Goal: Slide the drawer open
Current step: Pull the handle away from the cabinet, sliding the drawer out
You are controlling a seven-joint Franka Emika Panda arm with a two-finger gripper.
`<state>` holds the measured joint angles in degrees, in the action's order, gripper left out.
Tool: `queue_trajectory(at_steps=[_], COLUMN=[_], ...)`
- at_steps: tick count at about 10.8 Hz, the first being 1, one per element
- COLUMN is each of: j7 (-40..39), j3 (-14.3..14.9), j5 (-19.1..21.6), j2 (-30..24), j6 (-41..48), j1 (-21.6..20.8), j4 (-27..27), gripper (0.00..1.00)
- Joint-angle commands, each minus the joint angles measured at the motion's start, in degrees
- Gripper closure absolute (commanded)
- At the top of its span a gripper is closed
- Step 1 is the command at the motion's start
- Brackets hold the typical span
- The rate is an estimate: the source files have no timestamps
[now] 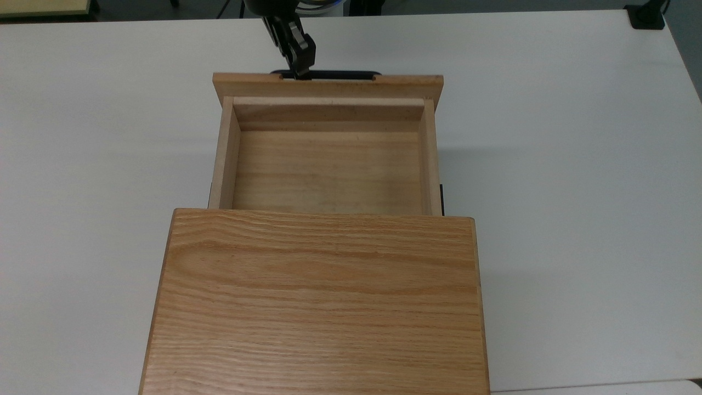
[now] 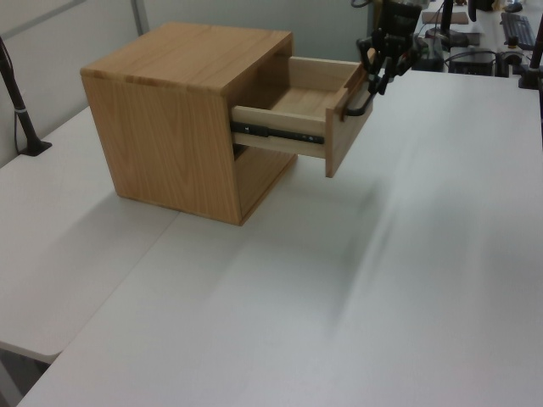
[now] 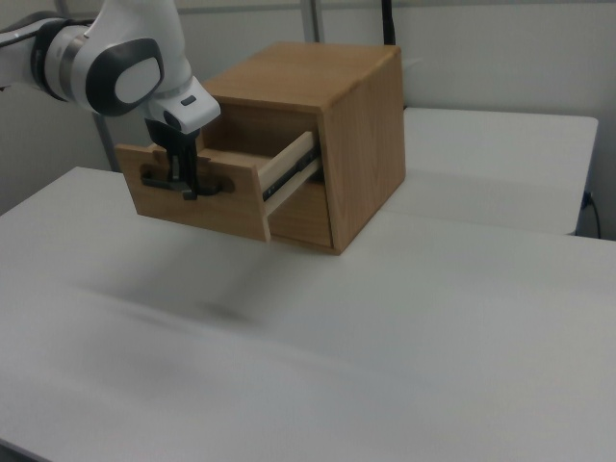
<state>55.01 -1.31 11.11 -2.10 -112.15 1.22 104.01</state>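
Note:
The drawer [image 1: 328, 170] is a light wooden tray that stands far out of the oak cabinet [image 1: 318, 302], and its inside is bare. A long black bar handle [image 1: 351, 73] runs along its front panel [image 1: 384, 83]. My gripper [image 1: 301, 70] is shut on that handle, left of the bar's middle in the top view. In the left view the drawer [image 2: 293, 119] juts toward the right on a metal slide rail [image 2: 280, 133], with the gripper [image 2: 377, 82] at the handle [image 2: 355, 103]. The right view has the gripper [image 3: 185, 185] closed on the handle [image 3: 154, 178].
The cabinet stands on a white table [image 1: 576, 192]. A black clamp [image 1: 646, 16] sits at the table's far right corner in the top view. A black post [image 2: 19, 102] rises at the left view's left edge, and equipment [image 2: 484, 51] crowds the table's far end.

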Motion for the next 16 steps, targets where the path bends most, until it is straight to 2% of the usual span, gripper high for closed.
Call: queue_trajectory(at_steps=[1,4,8,9,11,12,14,16], j7=[-8.70,-9.22,-20.18,-23.69,-35.78,-42.03,-50.93,-54.30], j3=[-0.81,0.16,0.17,0.17,-0.01,0.08,0.25,0.34], j5=[-1.71,-1.80,-2.93,-4.51,-13.18,-14.96,-18.65,-18.94], j2=[-3.96,-5.98,-9.24,-9.67,-9.16,-7.85,-2.50,1.03], j6=[4.30,9.30,17.21,18.44,20.39,19.87,19.95,19.86], j1=[-1.84,-1.49,-2.36,-3.50,-5.78,-5.62,-4.31,-3.60], j4=[0.59,-2.74,-3.81,-3.81,-3.81,-4.16,-10.37,-13.91], gripper=[0.00,0.00,0.00,0.00,0.00,0.00,0.00,0.00])
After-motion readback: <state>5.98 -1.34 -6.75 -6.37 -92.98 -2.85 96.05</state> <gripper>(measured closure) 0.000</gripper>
